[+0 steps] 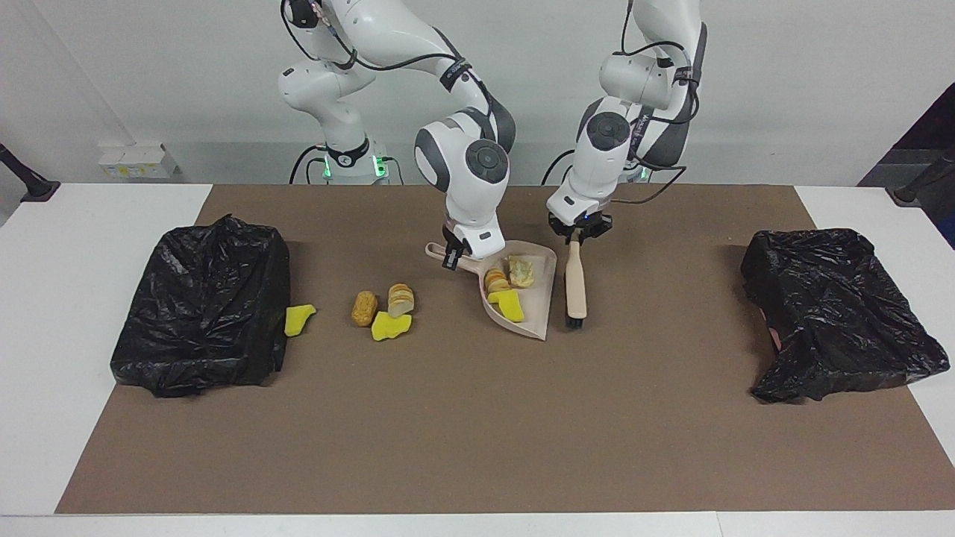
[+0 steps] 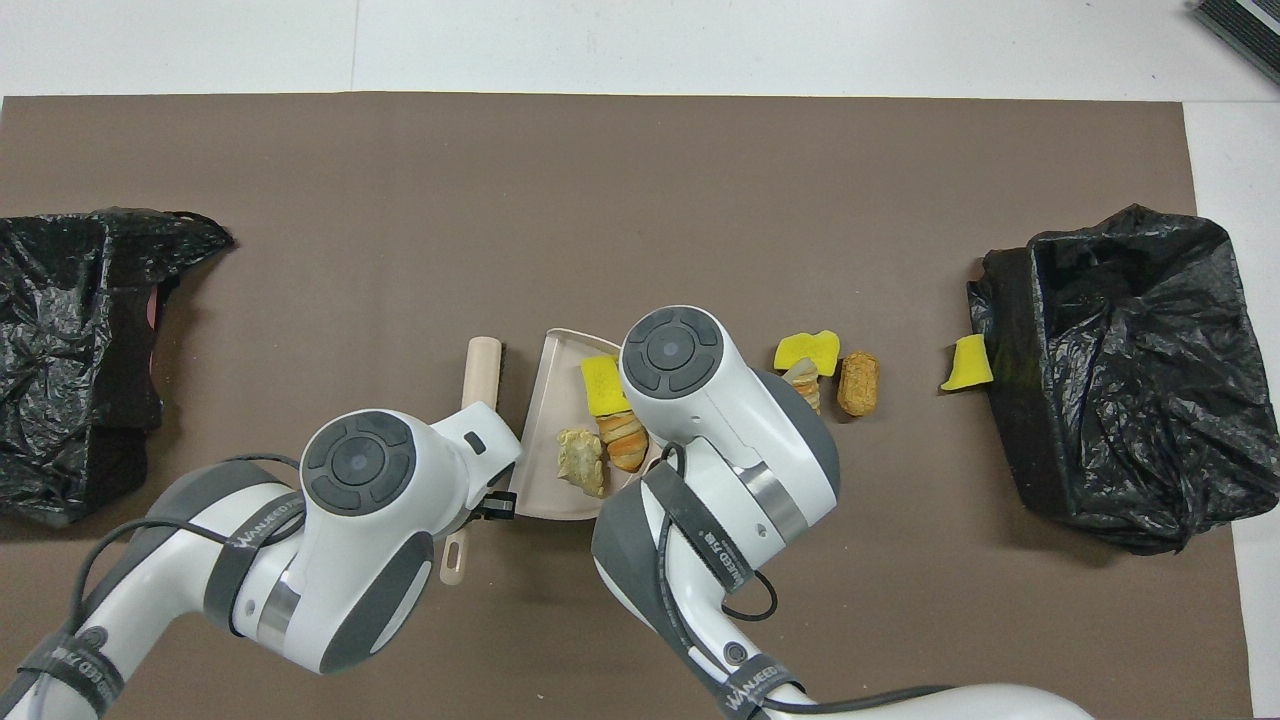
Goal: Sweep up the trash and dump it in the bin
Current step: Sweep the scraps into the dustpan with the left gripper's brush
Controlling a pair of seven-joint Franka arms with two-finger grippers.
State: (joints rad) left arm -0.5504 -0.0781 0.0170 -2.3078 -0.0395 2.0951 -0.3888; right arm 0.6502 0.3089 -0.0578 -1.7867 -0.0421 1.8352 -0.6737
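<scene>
Dustpan (image 1: pixel 539 298) — three scraps (image 1: pixel 509 287) inside

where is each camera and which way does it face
Facing view: high across the table, looking at both arm bases; whole arms show, right tool at the beige plastic dustpan, left tool on the wooden-handled brush.
Overhead view: above the robots, looking steeply down; only forearms and wrists show.
Shared: dustpan, brush, half a turn apart.

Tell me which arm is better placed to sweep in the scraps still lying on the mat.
Probably left. The left hand grips the brush beside the dustpan, whose handle the right hand holds. Four scraps lie beside the pan toward the right arm's end, three inside.
</scene>
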